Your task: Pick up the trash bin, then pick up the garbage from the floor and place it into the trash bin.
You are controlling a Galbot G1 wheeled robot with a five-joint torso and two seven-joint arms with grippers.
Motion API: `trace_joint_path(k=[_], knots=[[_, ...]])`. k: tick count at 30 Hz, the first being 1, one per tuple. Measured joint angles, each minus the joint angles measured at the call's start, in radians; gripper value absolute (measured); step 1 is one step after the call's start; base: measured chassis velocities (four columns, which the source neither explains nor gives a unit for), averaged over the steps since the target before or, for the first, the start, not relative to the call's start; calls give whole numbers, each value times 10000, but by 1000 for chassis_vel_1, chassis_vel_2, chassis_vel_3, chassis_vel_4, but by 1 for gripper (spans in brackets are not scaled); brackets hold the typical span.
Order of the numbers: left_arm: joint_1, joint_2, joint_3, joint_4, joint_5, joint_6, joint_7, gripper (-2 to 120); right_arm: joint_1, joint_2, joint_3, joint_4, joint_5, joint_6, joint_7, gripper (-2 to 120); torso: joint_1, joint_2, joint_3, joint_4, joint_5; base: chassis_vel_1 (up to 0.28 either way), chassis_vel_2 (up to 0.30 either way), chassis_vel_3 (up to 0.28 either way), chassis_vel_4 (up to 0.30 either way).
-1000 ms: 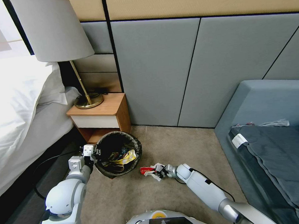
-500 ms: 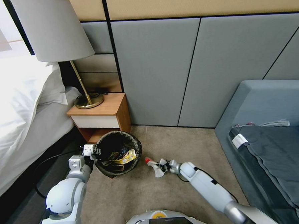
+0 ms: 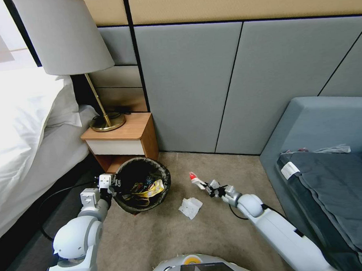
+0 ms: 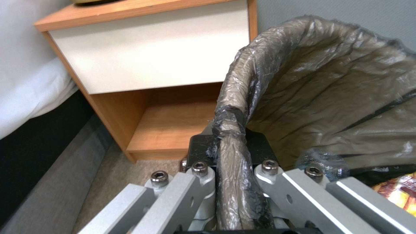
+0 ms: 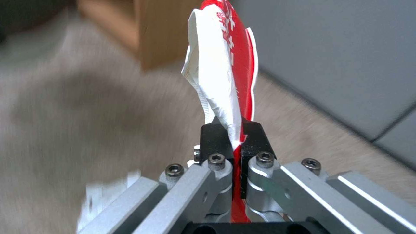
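While the left pincer [image 4: 229, 152] stands clamped on the rim of the trash bin [image 3: 142, 185], one finger inside the black-brown liner and one outside, the bin sits at the foot of the nightstand [image 3: 122, 140] near the bed [image 3: 23, 131], with yellow and other wrappers [image 3: 149, 189] lying inside it. The bin looks light and fairly stiff, though the liner is thin and slack, so a hold that pinches rim and liner together, as here, seems the sound one.

The right pincer [image 3: 211, 187] is raised above the carpet [image 3: 215, 166], out to the right of the bin and apart from it. Its fingers are closed almost fully on the lower edge of a red-and-white snack packet [image 5: 225, 71], which stands up from the tips. The packet is thin, flat and probably empty; it will weigh next to nothing, may be slippery and will flop or twist if swung fast, so an edge pinch close to the middle suits it.

A white tissue [image 3: 190, 207] lies loose on the carpet between bin and right arm; soft and crushable, it should take a pinch anywhere along a raised fold. The right wrist view is blurred low down, so the pale patch there may be that tissue.
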Motion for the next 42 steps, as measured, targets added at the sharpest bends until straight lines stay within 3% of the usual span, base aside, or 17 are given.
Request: trace_joint_path(k=[7,15,22,27,38,42], knots=[[6,-18,53,-1,11,-2,-5,4,-199,-130,800,1244,829,-374,294,0,0,0,0,0,0,0,0,0,0],[20,-9,184,0,78,-2,-10,4,738,-400,414,2605,2149,-1037,684,0,0,0,0,2,0,0,0,0,0],[15,106,303,12,104,-2,-18,4,2336,-530,-1148,3376,3050,-1769,982,0,0,0,1,0,0,0,0,0,0],[-18,180,395,39,106,7,-20,4,2836,-434,-1754,3410,3165,-1949,974,0,0,0,1,1,0,0,0,0,0],[-16,258,511,20,139,45,-25,4,4511,27,-4751,3378,3375,-2432,1333,0,0,0,1,1,-1,0,0,0,0],[-7,249,498,6,144,49,-27,4,4680,75,-5270,3243,3342,-2584,1437,0,0,0,1,1,-1,0,0,0,0]])
